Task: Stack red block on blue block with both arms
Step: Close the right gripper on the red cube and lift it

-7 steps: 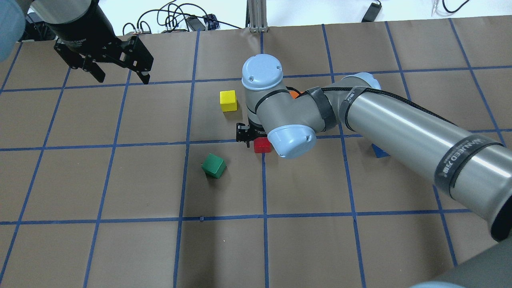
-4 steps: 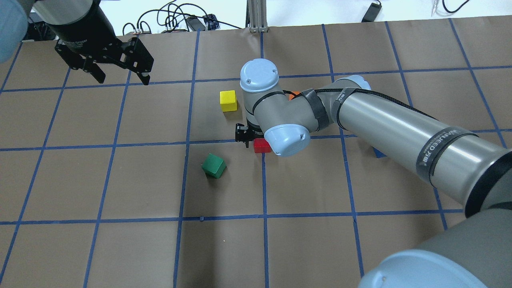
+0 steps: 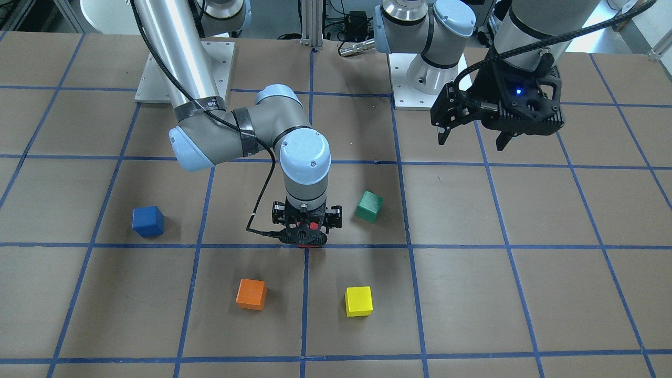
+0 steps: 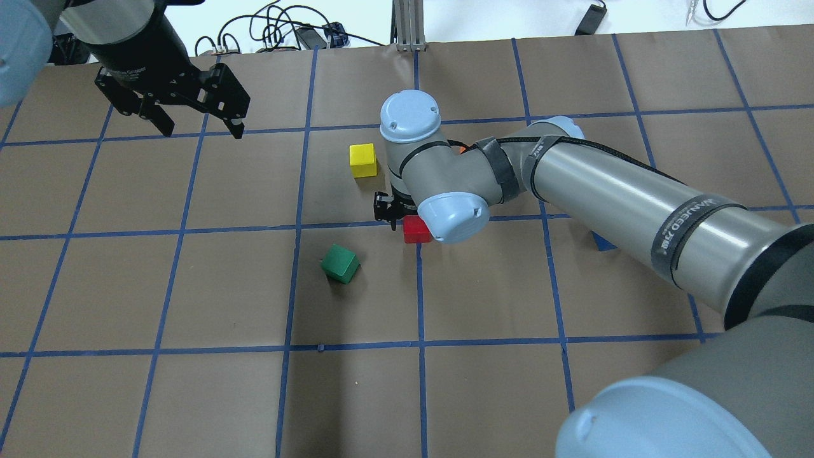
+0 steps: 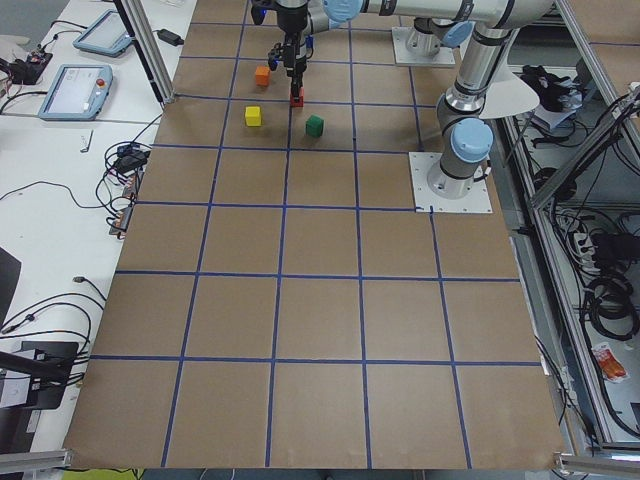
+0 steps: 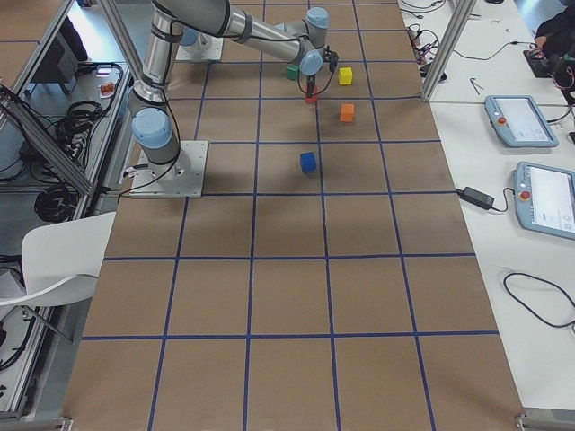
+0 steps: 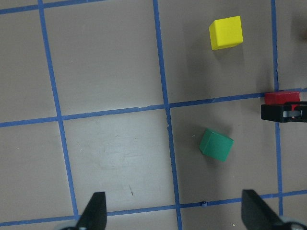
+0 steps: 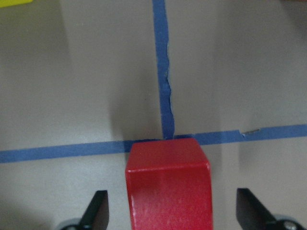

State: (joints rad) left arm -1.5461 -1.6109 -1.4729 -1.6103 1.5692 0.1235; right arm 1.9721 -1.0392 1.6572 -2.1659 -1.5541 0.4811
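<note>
Brown paper table [image 4: 191, 394] ruled with blue tape lines. Nearest us sits a green block [image 4: 340, 263]. Just beyond, we see the red block [image 4: 414, 230] on a tape crossing, with the right gripper [image 8: 170, 208] low around it, fingers apart on either side and not touching. The blue block [image 3: 148, 221] lies well apart, toward the robot's right. Farther off are a yellow block [image 4: 363, 159], then the left gripper [image 4: 200, 126] hovering, fingers spread, empty.

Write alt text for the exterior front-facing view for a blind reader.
The right gripper is down at the table, jaws open around the red block. The blue block sits apart at the view's left; orange block, yellow block and green block lie nearby, and the left gripper hangs open at upper right.
</note>
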